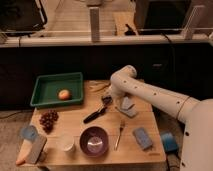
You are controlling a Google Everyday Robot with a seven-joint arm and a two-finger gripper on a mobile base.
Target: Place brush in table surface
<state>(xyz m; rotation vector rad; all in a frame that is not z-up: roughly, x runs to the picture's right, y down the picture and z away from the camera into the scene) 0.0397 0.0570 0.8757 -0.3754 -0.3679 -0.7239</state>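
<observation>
Hovering open and empty near the centre of the counter (72, 120), the end effector (106, 100) sits just above the far end of the brush (95, 115). Brush lies flat, long axis slanting toward the front-left corner.

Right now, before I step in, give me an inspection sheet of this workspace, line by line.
Surface: wooden table, crowded.
Job's things: brush lying flat on the table, left of the claw.
Clutter: green tray holding a fruit; grapes, bowl, fork, cup.
Claw: open, empty, low over the table's back half.
Cables: dark cord behind the table, right.
Surroundings: dark partition behind.
</observation>
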